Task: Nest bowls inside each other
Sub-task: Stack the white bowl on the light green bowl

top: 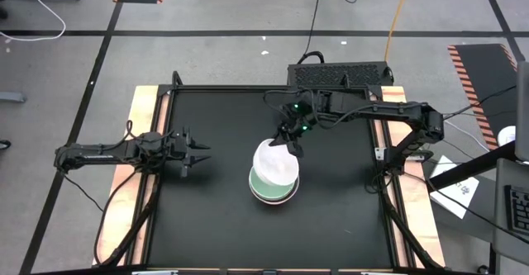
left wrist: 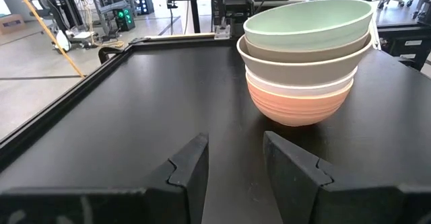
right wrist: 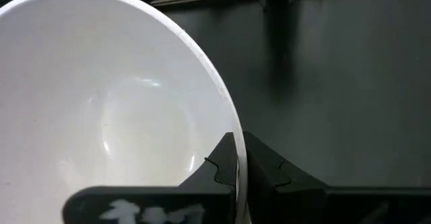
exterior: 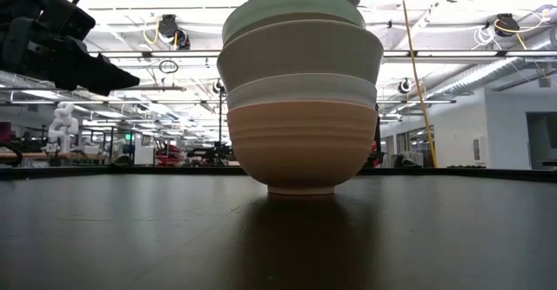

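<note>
Low view, level with the black bench [exterior: 104, 238]: a stack of nested bowls stands near the middle. At the bottom is a salmon-orange bowl [exterior: 301, 146] resting on the bench. Inside it sits a white bowl [exterior: 301, 90], then a light beige-grey bowl [exterior: 300, 50], then a mint green bowl [exterior: 291, 10] on top. Just above the stack hangs a second white bowl [right wrist: 101, 116], tilted, held by the right gripper [right wrist: 238, 165]; its jaws are clamped together on that bowl's rim. Seen from the high view, this bowl partly overlaps the stack. Well apart from the stack, toward the left edge of the bench, the left gripper [left wrist: 232, 163] hovers with its jaws partly apart and nothing between them, pointing at the stack.
</note>
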Available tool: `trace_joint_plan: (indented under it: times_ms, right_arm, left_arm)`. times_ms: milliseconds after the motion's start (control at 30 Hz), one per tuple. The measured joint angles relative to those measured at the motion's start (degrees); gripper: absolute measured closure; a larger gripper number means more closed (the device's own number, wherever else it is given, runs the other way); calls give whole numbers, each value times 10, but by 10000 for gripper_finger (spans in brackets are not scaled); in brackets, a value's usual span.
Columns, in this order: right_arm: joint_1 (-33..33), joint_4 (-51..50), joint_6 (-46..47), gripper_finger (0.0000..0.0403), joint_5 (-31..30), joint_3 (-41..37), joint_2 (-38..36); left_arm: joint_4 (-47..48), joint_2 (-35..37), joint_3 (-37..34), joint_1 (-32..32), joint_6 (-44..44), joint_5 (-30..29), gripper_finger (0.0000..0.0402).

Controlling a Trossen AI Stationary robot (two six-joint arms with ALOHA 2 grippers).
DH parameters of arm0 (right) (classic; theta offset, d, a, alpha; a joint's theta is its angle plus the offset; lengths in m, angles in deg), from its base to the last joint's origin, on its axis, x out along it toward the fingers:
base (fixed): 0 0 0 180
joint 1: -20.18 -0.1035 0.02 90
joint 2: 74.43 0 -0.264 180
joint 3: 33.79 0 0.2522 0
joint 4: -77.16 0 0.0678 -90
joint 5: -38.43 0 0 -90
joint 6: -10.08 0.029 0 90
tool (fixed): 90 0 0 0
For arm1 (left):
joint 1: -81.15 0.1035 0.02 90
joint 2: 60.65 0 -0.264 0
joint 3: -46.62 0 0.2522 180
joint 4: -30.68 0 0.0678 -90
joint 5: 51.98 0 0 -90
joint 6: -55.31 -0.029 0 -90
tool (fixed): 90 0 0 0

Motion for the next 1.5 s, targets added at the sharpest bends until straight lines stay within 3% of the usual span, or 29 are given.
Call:
trace_joint_plan:
  times_ms: [367,833,1067,1300,1500]
  right_arm:
    - [-15,-15,-9,403,-1,0,5]
    - [-14,-60,4,403,-7,-1,66]
    - [-13,-130,8,403,-77,0,64]
    - [-14,-154,16,403,-102,2,64]
    - [-22,-208,1,403,-110,49,65]
  left_arm:
    - [-1,-30,0,-1,0,0,256]
    - [-9,-49,-1,-1,4,0,256]
    - [-16,-49,-1,-1,2,0,256]
    - [-19,-49,-1,-1,0,0,256]
    - [-19,-49,-1,-1,0,0,256]
